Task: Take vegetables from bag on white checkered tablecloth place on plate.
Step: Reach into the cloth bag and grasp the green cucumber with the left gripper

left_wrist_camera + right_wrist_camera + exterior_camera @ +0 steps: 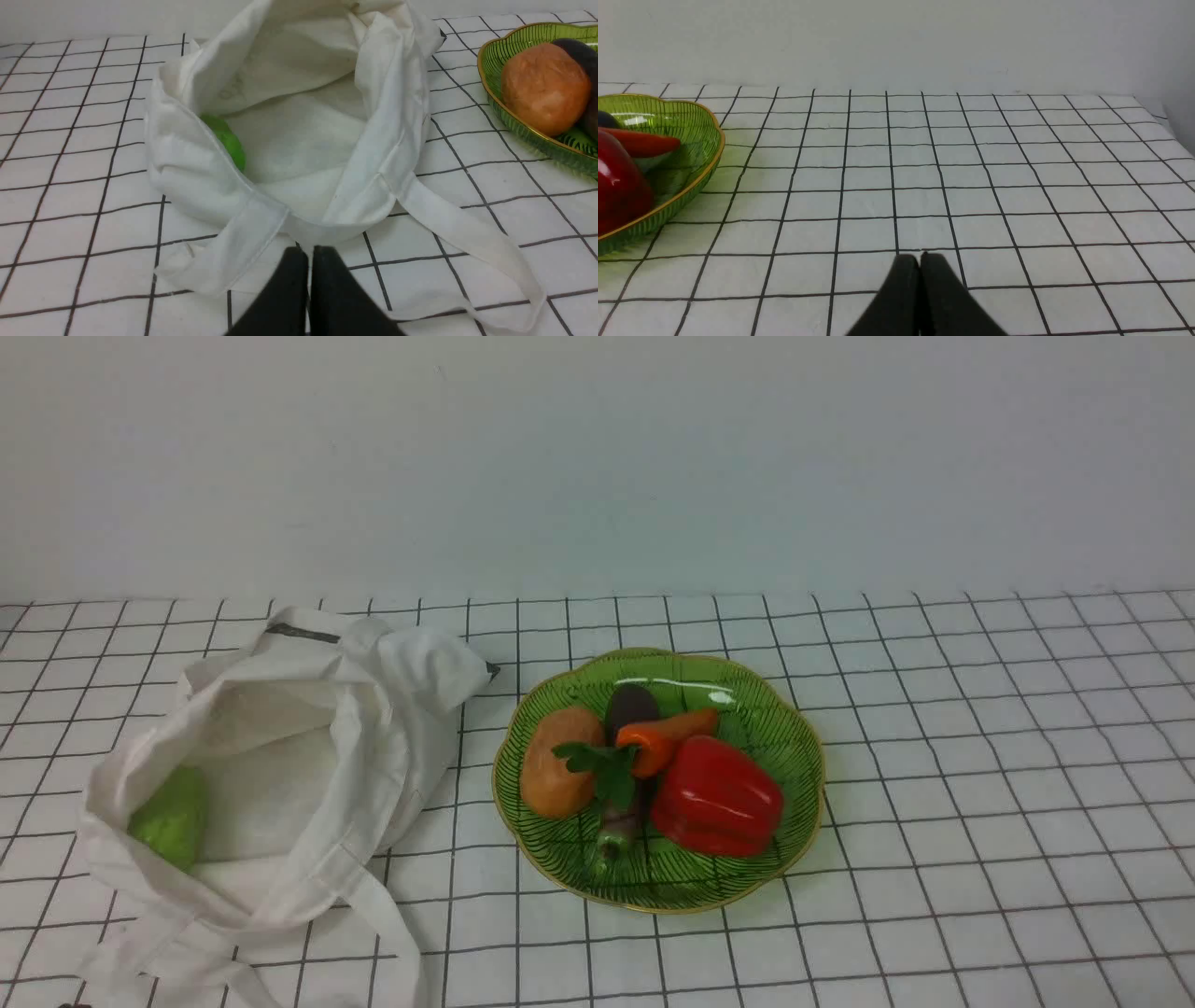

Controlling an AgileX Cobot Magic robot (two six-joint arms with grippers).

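The light green gourd vegetable [171, 817] lies inside the open white bag [280, 775] at the left of the checkered tablecloth [980, 803]; part of it also shows in the left wrist view [228, 140], half hidden by the bag's rim [196, 172]. The green plate [794, 737] in the middle holds a red pepper [717, 795], a carrot [665, 737], a brown potato-like piece [558, 762] and a dark eggplant [631, 706]. My left gripper [309, 252] is shut and empty, just short of the bag's mouth. My right gripper [919, 257] is shut and empty over bare cloth, right of the plate [698, 140]. Neither gripper shows in the front view.
The bag's long straps [467, 233] trail over the cloth near my left gripper. A white wall stands behind the table. The tablecloth's far right edge [1162, 116] shows in the right wrist view.
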